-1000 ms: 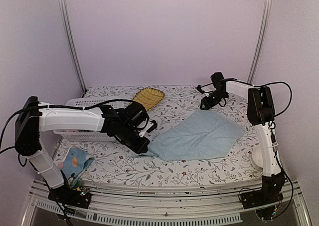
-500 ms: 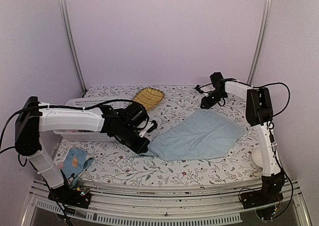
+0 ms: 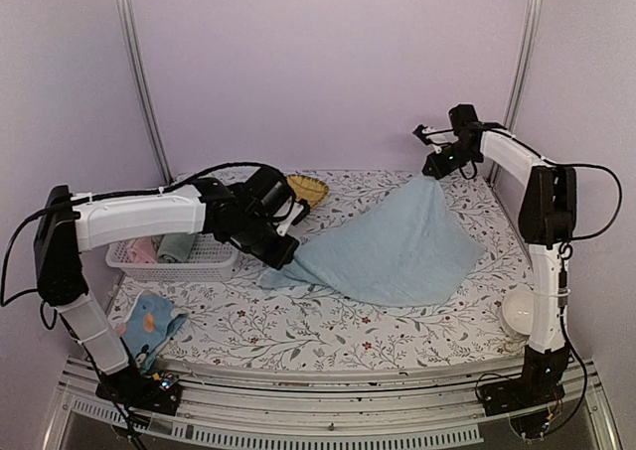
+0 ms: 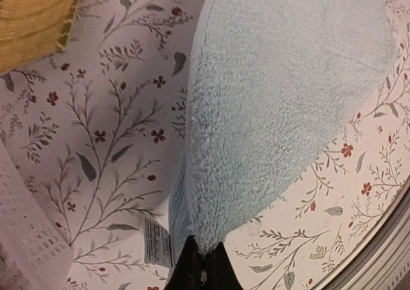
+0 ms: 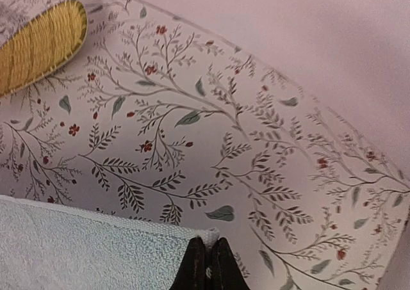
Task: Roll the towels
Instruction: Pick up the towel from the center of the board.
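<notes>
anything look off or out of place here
The small printed towel lies crumpled right at the table's near-left edge, seemingly slumping over it, far from the plain blue towel.

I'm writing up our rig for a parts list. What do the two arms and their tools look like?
The left arm and right arm have white tubular shells joined by black joint housings, on black bases. Thin black cables loop loosely along each. The left tool and right tool are black with slim dark fingers. No markings are legible.
</notes>
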